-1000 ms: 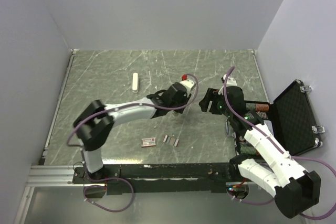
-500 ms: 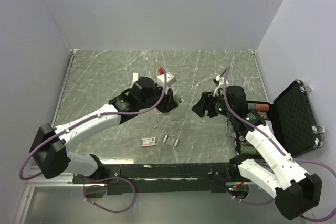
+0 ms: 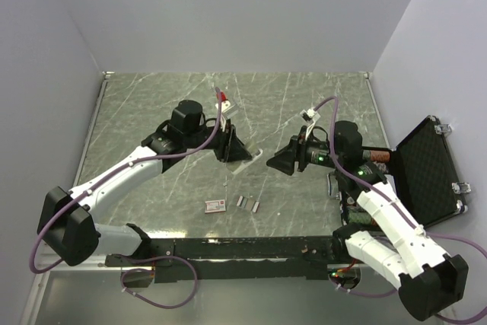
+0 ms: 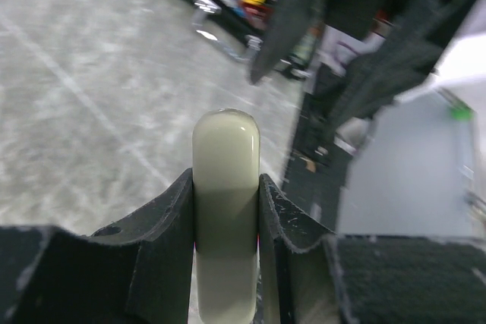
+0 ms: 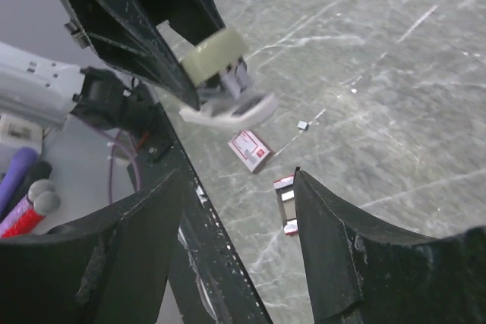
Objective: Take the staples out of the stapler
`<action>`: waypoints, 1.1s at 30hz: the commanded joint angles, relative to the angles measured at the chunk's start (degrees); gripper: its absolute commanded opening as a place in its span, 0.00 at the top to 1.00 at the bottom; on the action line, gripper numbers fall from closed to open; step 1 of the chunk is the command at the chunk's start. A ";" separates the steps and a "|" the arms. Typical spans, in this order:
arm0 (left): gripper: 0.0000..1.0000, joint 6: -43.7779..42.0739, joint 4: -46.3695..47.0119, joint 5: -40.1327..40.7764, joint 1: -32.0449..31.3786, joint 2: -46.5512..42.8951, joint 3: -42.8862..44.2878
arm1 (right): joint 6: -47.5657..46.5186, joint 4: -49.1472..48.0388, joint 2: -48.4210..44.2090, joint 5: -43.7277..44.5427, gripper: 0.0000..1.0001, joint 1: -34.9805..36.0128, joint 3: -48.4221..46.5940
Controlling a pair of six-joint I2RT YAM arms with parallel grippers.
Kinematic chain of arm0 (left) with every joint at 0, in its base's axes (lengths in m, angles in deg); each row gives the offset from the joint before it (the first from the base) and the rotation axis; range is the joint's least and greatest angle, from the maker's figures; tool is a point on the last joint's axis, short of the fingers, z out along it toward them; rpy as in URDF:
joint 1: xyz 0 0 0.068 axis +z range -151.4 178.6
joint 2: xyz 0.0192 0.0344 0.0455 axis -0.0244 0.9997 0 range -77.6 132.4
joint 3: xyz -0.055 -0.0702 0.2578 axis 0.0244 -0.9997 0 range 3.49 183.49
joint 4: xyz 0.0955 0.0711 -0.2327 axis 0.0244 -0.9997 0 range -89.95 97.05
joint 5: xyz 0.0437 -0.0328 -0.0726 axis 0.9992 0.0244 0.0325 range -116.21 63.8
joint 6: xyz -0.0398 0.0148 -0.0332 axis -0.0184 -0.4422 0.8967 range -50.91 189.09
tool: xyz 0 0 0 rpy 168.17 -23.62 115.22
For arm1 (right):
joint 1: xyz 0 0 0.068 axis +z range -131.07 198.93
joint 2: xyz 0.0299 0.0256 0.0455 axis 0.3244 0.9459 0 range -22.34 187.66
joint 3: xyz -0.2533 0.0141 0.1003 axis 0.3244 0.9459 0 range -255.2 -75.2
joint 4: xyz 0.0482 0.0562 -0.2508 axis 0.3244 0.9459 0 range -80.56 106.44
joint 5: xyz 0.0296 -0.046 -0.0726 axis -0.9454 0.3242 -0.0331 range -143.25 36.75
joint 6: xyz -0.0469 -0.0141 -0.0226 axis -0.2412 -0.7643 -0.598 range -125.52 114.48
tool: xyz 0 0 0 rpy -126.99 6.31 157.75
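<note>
The grey marbled surface (image 3: 152, 104) lies between pale walls. A few staples (image 3: 255, 205) are already out near its front edge, beside a small red-and-white box (image 5: 250, 149). In the last second my left arm has swung its elbow out to the left and drawn the wrist back. My left fingers (image 3: 234, 150) now hang over the middle of the surface, clamped on the stapler (image 4: 225, 180). Its olive top is pinched between them, and the right wrist view shows the pale underside hanging open below. My right fingers (image 3: 275, 162) have come in from the right and sit just beside the stapler's free end, spread wide with nothing between them. I take this as the two arms lining up so the right can work at the opened stapler while the left holds it aloft. I cannot tell whether any strips are still inside it.
</note>
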 commanded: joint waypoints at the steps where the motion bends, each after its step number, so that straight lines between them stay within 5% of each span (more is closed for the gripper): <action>1: 0.99 0.14 0.86 -13.77 0.72 0.05 1.33 | -2.64 -4.65 1.41 -5.42 0.34 0.10 -3.57; 20: 0.99 0.93 3.33 -22.22 0.80 -1.27 -1.22 | -0.09 -11.33 6.77 -15.80 0.37 4.67 -4.98; 28: 0.99 2.51 5.08 -23.36 0.80 -2.23 -2.01 | -0.36 -11.51 8.18 -16.50 0.44 6.61 -4.63; 33: 0.99 2.69 6.66 -24.06 0.89 -2.67 -2.19 | 0.79 -14.32 8.27 -16.59 0.58 7.13 -3.49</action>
